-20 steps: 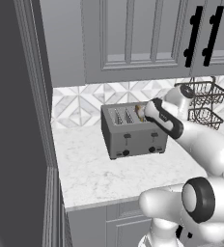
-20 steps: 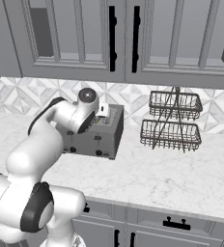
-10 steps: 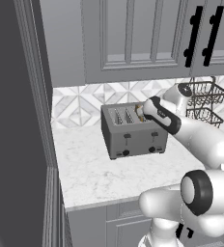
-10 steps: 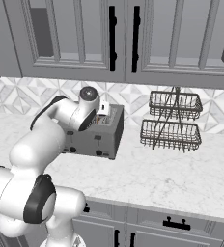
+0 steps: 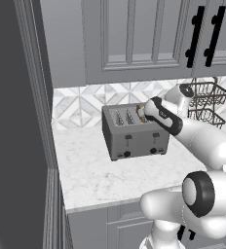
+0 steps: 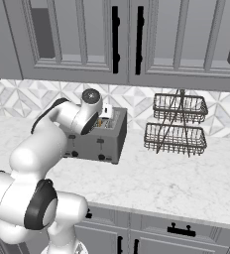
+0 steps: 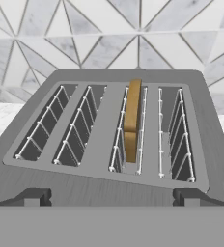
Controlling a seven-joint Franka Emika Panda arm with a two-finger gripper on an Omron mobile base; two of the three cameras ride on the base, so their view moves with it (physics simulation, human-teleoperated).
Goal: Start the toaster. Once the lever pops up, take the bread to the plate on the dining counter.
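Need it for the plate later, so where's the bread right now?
In the hand view the bread stands in the toaster's third slot from the left.

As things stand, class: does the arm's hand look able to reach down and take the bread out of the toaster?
Probably yes. The hand hovers open just above the toaster, and the bread stands upright in the third slot from the left in the hand view, its top edge proud of the slot. Nothing lies between them.

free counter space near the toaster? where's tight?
Bare worktop in front of the toaster up to the counter edge, and between toaster and wire basket rack. Tight: above the toaster, where the arm hangs over the bread under the cabinets.
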